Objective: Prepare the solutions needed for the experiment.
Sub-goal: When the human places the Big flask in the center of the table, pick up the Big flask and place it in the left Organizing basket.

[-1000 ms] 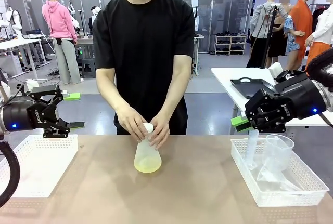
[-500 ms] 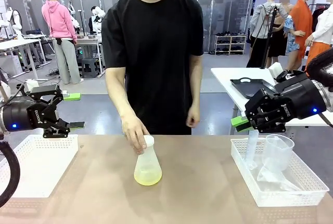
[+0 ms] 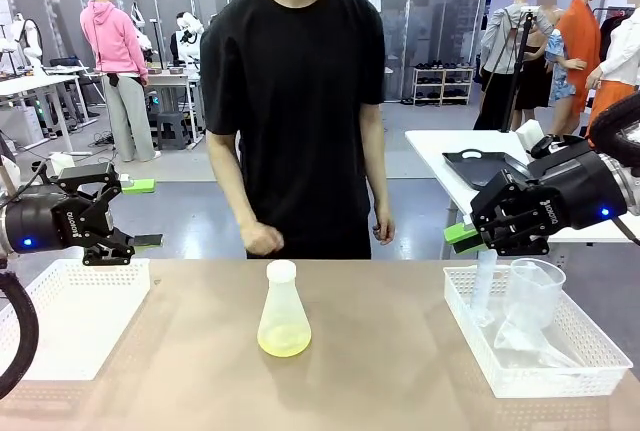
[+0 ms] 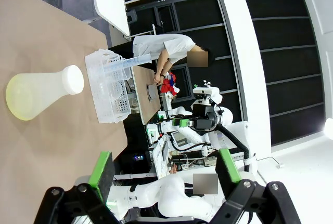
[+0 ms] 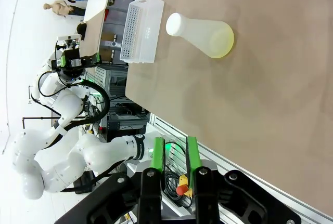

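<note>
at the middle of the table (image 3: 390,371), the solutions (image 3: 284,340) lie as a shallow pale yellow-green layer in the bottom of a see-through conical flask (image 3: 283,316). the flask stands upright, a small white round cap (image 3: 281,271) on its neck, and nothing touches it. the left wrist view shows the same flask (image 4: 36,94) alone on the brown tabletop; so does the right wrist view (image 5: 203,34).

just beyond the flask, at the far edge, a person in a black t-shirt stands facing the table. one hand (image 3: 262,241) is curled into a loose fist above the far edge, apart from the flask; the other hand (image 3: 381,234) hangs at the person's side.

to the right, a white basket (image 3: 520,379) sits on the table with a clear beaker (image 3: 536,289) and an upright clear tube (image 3: 484,286) inside. to the left lies another white basket (image 3: 60,336).

the left gripper (image 3: 143,213) hovers above the left basket, jaws spread wide, with nothing between them; its own view (image 4: 164,172) confirms the wide empty gap. the right gripper (image 3: 462,236) hangs above the far left corner of the right basket, well apart from the flask. its green pads (image 5: 158,154) stand close together with a narrow empty gap between them, gripping nothing.
</note>
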`<state>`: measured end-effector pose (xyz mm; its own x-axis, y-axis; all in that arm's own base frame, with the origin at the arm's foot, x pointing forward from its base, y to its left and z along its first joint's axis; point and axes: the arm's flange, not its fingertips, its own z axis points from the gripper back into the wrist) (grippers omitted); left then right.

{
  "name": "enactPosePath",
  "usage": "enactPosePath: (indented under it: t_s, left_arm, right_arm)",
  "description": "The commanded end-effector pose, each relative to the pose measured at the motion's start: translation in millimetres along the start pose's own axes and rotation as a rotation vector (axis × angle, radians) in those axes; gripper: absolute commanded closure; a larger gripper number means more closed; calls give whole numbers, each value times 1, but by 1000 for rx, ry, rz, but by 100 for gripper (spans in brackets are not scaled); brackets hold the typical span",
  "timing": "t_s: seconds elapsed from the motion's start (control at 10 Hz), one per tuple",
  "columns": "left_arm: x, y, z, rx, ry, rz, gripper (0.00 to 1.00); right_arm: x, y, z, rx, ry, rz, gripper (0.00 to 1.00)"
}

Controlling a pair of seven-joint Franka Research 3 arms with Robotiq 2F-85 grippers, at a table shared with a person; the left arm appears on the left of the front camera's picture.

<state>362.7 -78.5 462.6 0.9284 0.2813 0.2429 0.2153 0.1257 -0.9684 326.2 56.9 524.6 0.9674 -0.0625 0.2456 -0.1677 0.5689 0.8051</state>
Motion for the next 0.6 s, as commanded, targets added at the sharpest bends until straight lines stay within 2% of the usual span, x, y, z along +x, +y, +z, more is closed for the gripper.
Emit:
enactPosePath:
  t_s: [0.0,0.1,0.2,0.3,0.5]
  left_arm:
    - [7,10,-4,-11,46,-103,0]
    - [12,19,-8,10,71,-182,0]
    - [16,28,-15,27,136,-358,0]
    - [19,39,-24,55,186,-467,0]
    - [32,55,-39,62,187,-571,0]
  right_arm:
    - [0,1,-1,21,-7,12,77]
    - [0,1,-1,21,-7,12,77]
    - [0,1,-1,21,-7,12,77]
    - [0,1,-1,21,-7,12,77]
    - [0,1,-1,21,-7,12,77]
